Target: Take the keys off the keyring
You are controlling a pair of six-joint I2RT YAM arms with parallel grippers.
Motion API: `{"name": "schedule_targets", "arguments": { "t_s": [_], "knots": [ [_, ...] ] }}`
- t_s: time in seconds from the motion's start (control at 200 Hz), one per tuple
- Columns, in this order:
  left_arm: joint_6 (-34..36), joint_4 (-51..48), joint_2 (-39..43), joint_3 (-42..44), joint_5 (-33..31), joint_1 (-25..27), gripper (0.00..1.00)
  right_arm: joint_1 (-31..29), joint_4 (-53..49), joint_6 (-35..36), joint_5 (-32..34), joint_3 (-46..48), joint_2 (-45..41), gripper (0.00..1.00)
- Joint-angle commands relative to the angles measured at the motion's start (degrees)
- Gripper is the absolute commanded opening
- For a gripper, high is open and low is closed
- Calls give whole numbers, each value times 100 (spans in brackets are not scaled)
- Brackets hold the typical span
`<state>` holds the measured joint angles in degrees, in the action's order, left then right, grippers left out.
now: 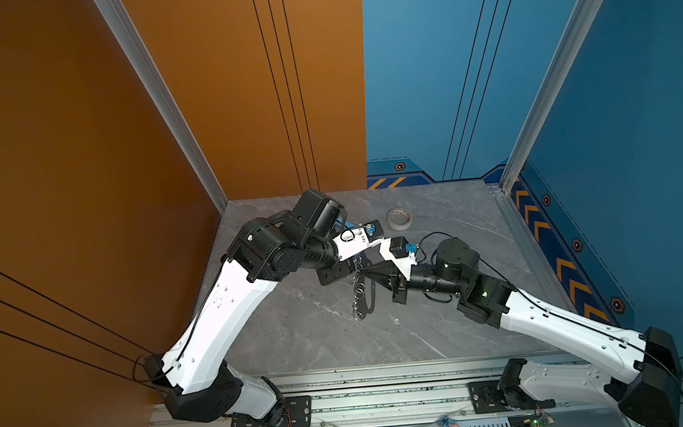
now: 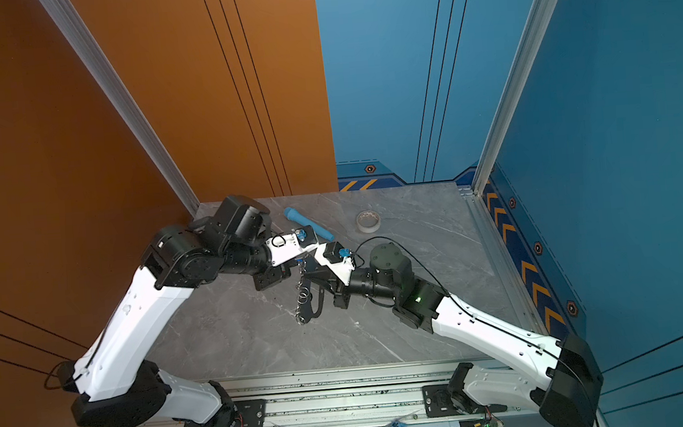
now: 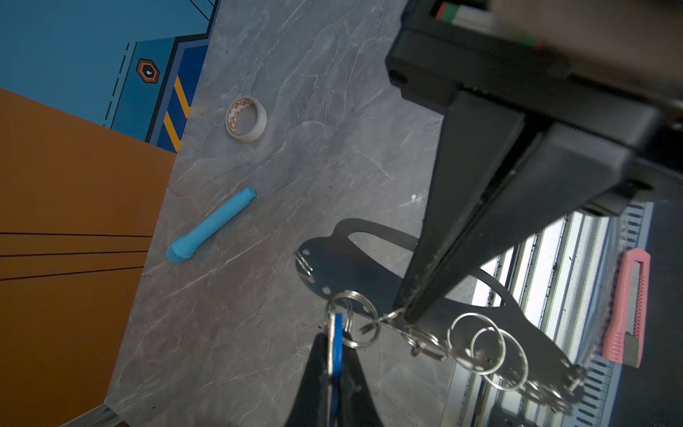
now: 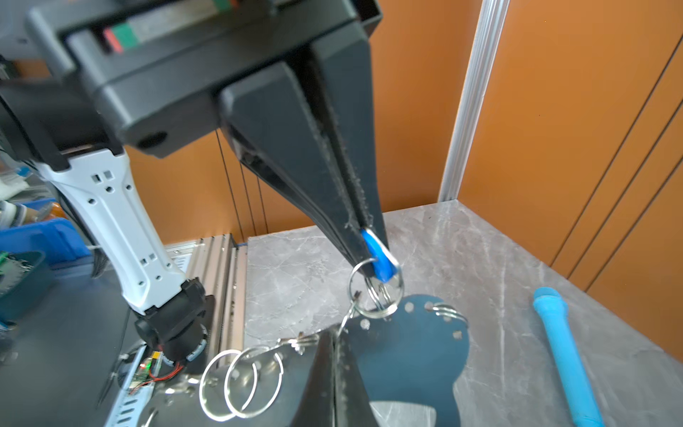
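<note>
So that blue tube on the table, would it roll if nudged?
Probably: the blue tube is round and lies on its side on the smooth table, nothing touching it. One end is wider, so it would likely curve rather than roll straight. It looks like stiff plastic, unlikely to bend.

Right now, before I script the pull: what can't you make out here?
Keys: only the blue tag shows, in the left claw; its fingers hide any blades in both wrist views.
Right claw: shut on the keyring, but plate edge or wire ring unclear; its tips cover the contact.
Blue tube: in a top view the left arm covers nearly all of it.
</note>
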<state>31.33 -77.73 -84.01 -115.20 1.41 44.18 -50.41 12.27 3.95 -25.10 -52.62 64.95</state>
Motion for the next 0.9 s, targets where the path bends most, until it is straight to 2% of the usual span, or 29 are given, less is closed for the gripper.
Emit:
{"name": "schedule_targets", "arguments": {
  "t_s": [0.0,0.11,0.531,0.761,0.896],
  "knots": [
    [-234,198,24,-41,-376,-250,0,-290,-168,684,113,82,-336,0],
    [-293,206,110,-8,-277,-325,0,-499,-422,1170,484,85,-426,0],
    [-649,305,269,139,-25,-411,0,-932,-555,1969,1485,246,-536,0],
    [-1155,768,461,494,484,-256,0,-935,-68,1783,1772,349,-519,0],
    [-1455,980,643,831,464,-105,0,-931,353,1641,1998,485,-587,0]
  ]
}}
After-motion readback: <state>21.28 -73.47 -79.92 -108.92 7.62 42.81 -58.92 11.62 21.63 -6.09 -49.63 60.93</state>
